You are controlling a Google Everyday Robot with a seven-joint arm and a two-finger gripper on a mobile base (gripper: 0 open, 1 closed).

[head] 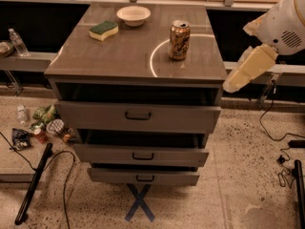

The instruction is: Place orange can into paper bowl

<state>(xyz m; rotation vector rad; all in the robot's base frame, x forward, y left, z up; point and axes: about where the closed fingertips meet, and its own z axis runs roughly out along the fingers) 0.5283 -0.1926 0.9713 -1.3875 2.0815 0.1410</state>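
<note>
One upright orange can (179,40) stands on the worktop (124,56), right of centre and to the left of the gripper (237,80), which hangs off the right edge, slightly nearer. Whether it is open or closed cannot be told. The paper bowl (134,15) lies far-left of the can.

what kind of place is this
Probably a robot test lab, not a home: a blue tape X marks the floor before a lone drawer cabinet, loose cables trail around, and the robot's claw hangs by the cabinet's right edge.
</note>
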